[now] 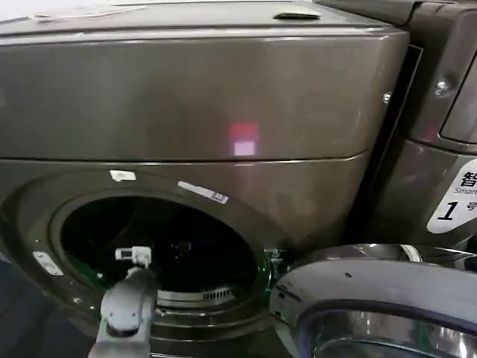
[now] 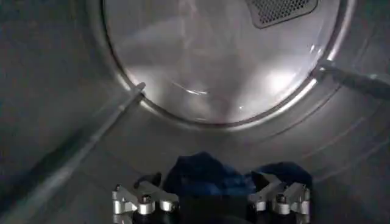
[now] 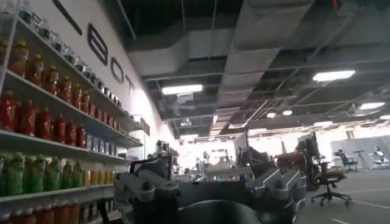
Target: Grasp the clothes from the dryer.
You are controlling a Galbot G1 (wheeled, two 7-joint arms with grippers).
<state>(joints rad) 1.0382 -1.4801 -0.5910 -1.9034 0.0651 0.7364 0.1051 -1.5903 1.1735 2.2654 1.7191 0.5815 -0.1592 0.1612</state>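
My left jaws (image 2: 210, 201) sit nearest the lens in the left wrist view, spread wide, nothing between them, one fingertip (image 2: 145, 201) on each side of the clothes (image 2: 207, 176). The clothes are a small dark blue bundle lying on the drum floor, low down, just ahead of the fingertips, part of it running off toward the far fingertip. Looks like I am at the approach, just short of the grasp; no contact visible yet.

To do it well, I judge: ease forward and down until the bundle's bulk is fully between the fingers, then close. Aim for the raised hump in the middle, not the flat trailing edge, or the fabric may slip out. Stay off the drum wall, a finger scraping metal could pinch only a thin fold. Watch the drum ribs (image 2: 91, 146) on either side.

Outward: the shiny back wall of the drum (image 2: 219, 67) with a vent grille (image 2: 280, 9) lies well beyond the bundle. In the head view my left arm (image 1: 128, 302) reaches through the porthole (image 1: 160, 246) of the dryer (image 1: 194, 97), whose glass door (image 1: 373, 298) hangs swung open to the right, with the "1" label (image 1: 456, 198) above it.

My right jaws (image 3: 210, 192) are parked well away, facing a room with shelves of bottles (image 3: 42, 122); they look spread and carry nothing.
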